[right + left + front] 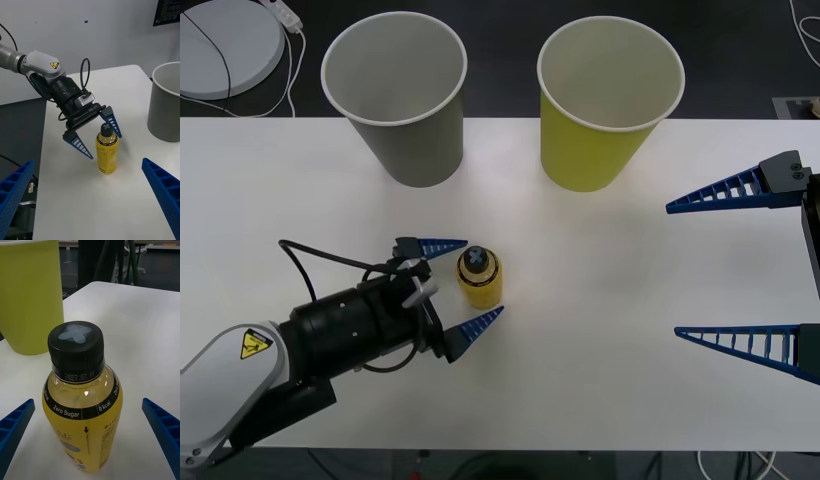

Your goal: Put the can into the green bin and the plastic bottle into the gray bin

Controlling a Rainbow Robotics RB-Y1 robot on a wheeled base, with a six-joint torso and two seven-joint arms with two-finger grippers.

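Straddling the plastic bottle (479,277), the left tool (465,283) sits low at the near-left of the white desk (600,300), fingers spread to either side and, as far as can be seen, not yet touching. The bottle stands upright approx. mid-desk, black cap on, yellow drink nearly to the neck (so likely some weight for its size). Thin clear plastic should give a little under pressure and the label looks slick; a firm hold on the body just below the shoulder seems safest, since the cap is narrow. Off to the right, the right tool (740,265) waits spread wide and holding nothing, well apart from the bottle. Farther back stand the gray bin (395,100) on the left and the green bin (610,105) on the right, both upright, mouths open. What lies at the bottom of either bin is hidden by the walls, and the bottle's far side and base can't be made out.
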